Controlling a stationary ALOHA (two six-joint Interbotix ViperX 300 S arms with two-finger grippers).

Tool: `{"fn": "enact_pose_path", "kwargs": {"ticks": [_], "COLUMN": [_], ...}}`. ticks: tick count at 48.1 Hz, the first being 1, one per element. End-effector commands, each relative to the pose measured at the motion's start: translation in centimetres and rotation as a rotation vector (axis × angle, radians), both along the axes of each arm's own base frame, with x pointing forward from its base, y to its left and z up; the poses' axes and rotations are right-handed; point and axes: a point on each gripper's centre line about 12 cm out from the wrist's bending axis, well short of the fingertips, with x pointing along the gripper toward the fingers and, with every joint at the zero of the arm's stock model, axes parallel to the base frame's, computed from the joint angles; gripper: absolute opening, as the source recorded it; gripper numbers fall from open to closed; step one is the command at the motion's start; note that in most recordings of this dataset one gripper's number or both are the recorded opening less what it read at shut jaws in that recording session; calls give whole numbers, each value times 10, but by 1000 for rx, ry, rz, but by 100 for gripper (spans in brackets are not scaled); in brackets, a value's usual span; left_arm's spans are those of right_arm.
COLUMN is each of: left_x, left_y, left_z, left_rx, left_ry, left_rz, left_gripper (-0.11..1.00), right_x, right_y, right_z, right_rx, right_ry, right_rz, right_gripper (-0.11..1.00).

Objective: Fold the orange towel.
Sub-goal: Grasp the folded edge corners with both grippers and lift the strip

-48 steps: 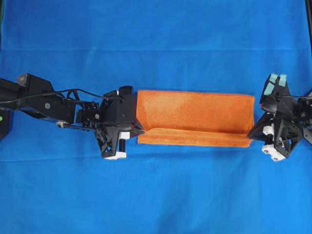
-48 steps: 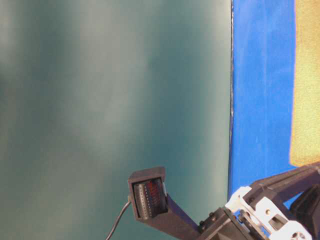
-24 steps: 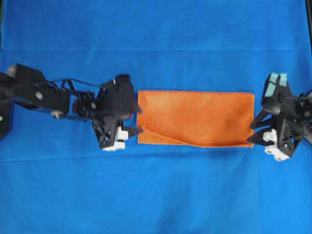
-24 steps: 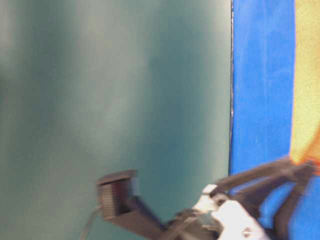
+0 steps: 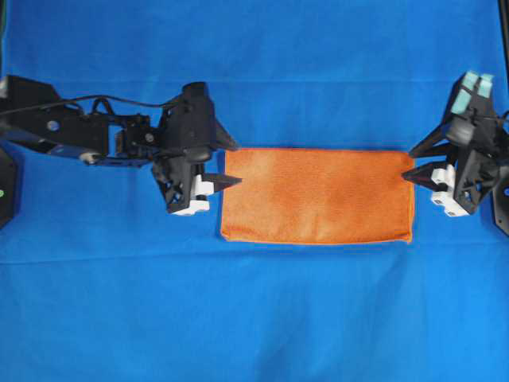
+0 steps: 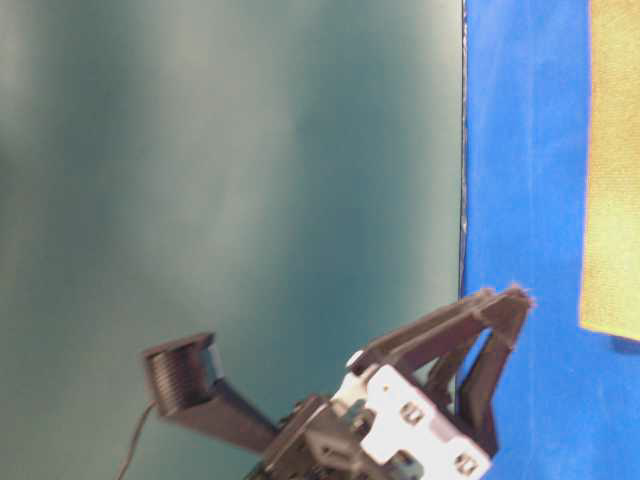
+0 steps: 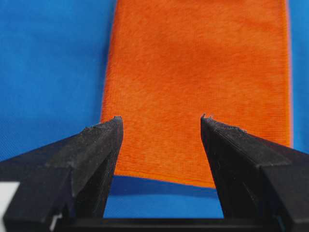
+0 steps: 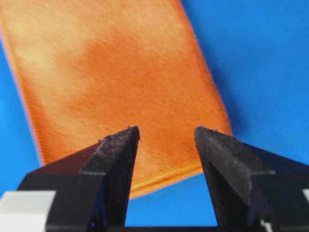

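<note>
One fold looks done: the bright orange fuzzy terry towel [image 5: 316, 195] lies flat as a doubled rectangle mid-cloth; my left claw [image 5: 227, 165] at nine o'clock and right claw [image 5: 413, 163] at three gape empty; perhaps another fold remains.

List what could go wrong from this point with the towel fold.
1. Both the left gripper and the right gripper are open at the ends of the folded orange towel; a sweep could drag it crooked.
2. Nothing pins the fold, so the top layer might spring open on the blue cloth.
</note>
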Motion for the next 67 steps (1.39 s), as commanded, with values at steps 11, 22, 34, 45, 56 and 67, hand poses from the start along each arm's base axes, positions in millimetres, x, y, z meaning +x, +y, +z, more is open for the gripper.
{"fn": "enact_pose_path", "kwargs": {"ticks": [11,22,34,45,56,67], "left_x": [16,13,18,17,16,17], "left_y": [18,31,31,27,22,22], "left_z": [-28,-58,-59,-59,-61,-59], "left_rx": [-2,-11,-11,-18,-17,-23], "left_ry": [55,128,127,135,154,149], "left_rz": [40,72,70,66,53,58], "left_gripper": [59,59,58,40,2,2], "right_x": [10,13,12,13,13,13], "right_y": [-20,-26,-26,-26,-23,-23], "right_z": [-29,-49,-51,-51,-49,-48], "right_rx": [-30,-29,-27,-34,-36,-38], "right_ry": [126,164,170,169,160,154], "right_rz": [-37,-43,-42,-32,-21,-20], "right_gripper": [56,56,56,37,2,2]}}
